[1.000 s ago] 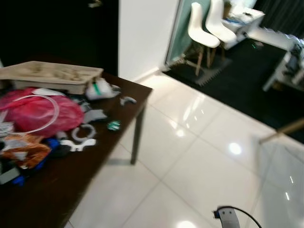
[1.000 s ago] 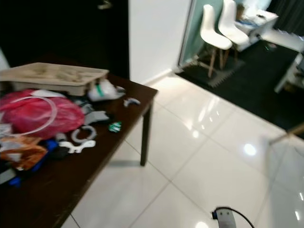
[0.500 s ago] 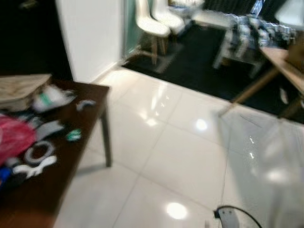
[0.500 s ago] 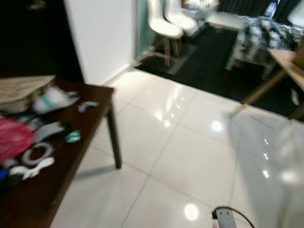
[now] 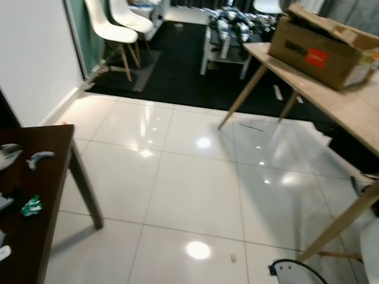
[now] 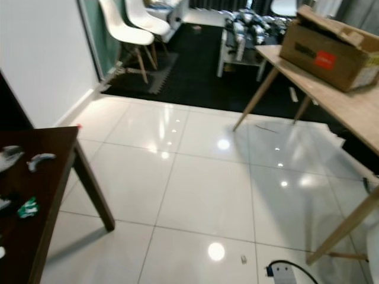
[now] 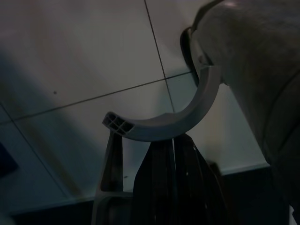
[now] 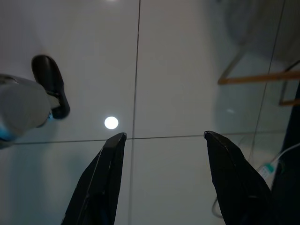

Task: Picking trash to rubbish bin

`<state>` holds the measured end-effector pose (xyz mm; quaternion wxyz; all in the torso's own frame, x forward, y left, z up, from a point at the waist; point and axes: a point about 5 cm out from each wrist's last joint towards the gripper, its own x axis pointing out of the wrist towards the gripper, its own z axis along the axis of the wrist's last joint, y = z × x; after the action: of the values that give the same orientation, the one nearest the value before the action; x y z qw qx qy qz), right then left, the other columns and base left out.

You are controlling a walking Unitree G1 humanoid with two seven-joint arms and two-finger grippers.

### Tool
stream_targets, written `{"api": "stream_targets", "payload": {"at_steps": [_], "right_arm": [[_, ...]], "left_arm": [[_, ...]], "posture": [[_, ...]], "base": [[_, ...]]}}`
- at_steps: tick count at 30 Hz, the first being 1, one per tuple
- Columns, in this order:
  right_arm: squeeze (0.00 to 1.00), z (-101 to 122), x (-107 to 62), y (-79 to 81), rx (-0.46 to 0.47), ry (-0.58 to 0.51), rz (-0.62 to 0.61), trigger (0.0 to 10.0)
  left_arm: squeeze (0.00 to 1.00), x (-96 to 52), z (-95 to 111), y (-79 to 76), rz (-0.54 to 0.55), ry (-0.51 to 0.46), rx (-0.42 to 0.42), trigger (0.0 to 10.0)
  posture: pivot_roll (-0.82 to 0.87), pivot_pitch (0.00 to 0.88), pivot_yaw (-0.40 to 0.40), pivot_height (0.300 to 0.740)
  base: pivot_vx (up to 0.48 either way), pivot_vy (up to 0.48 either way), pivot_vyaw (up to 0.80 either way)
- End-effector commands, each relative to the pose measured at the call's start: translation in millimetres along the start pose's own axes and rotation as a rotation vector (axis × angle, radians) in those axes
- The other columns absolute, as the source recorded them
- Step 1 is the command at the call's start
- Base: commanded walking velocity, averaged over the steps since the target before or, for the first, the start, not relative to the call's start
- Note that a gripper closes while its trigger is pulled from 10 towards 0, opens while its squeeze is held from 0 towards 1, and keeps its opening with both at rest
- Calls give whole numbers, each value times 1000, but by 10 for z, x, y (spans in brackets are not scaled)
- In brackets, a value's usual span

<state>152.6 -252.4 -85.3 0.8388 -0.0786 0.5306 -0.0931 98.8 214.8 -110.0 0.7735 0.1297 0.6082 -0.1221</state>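
Left gripper (image 7: 171,154) had its fingers (image 7: 154,187) pinched narrow on a curved grey plastic strip (image 7: 173,119), long axis running crosswise to the fingers, hanging over the floor (image 5: 195,189). Right gripper (image 8: 164,136) was spread wide with nothing in it, also over the floor. More trash, a green scrap (image 5: 32,206) and a grey bit (image 5: 39,157), lay on the dark desk (image 5: 41,236) at the robot's left. Bin not seen; the left arm carried the load, so the drop likely falls to it.
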Motion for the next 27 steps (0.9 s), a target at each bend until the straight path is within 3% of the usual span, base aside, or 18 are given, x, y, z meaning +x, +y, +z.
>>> {"api": "stream_targets", "payload": {"at_steps": [1,17,27], "right_arm": [[0,-101,-7,3,1,33,0,10000],[0,-115,-10,-24,20,28,-5,10000],[0,-101,-9,-10,29,17,-1,10000]], "left_arm": [[0,33,184,-155,-48,-73,-11,10000],[0,32,261,-142,-43,-97,-20,10000],[0,33,253,-158,-55,-96,-26,10000]], "posture": [[52,73,-58,740],[47,69,-55,740],[44,72,-54,740]], "base": [[0,0,-781],[0,0,-781],[78,0,0]]}}
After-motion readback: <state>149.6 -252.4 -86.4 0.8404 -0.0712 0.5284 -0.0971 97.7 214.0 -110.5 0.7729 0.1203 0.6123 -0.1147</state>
